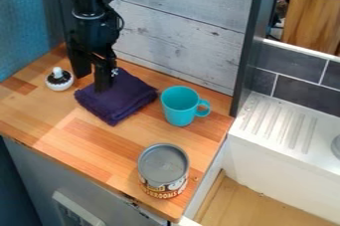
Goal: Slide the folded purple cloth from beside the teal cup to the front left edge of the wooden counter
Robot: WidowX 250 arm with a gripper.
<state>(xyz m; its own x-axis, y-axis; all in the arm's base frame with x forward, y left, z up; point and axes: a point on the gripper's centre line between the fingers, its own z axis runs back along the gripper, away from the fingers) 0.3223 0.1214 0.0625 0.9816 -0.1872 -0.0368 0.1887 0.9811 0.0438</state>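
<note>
My end effector (92, 83) is at the upper left of the worktop (66, 128), its two fingers apart with a gap between them. One fingertip is over the left part of the folded purple cloth (123, 101); the other is farther left, beside the cloth's edge. I can't tell from this camera whether either one is pressing on the fabric.

That doubt is my main worry. If I'm lower than I think, a sideways nudge could drag the cloth or ruck up its layers. If I'm higher, closing here might pinch only air, or just the top fold, and the bundle could come undone as it lifts.

The cloth's right corner lies just beside the teal mug (177, 109), so a push that way could bump it and swing it round. On the other side, the small white-and-black object (59, 79) is near my left finger; a wide swing left might knock it over. The pale plank wall (179, 26) behind leaves little slack for the arm (90, 6). The can (164, 166) is well apart from me, but near the front edge, where a hard knock could tip it off.
</note>
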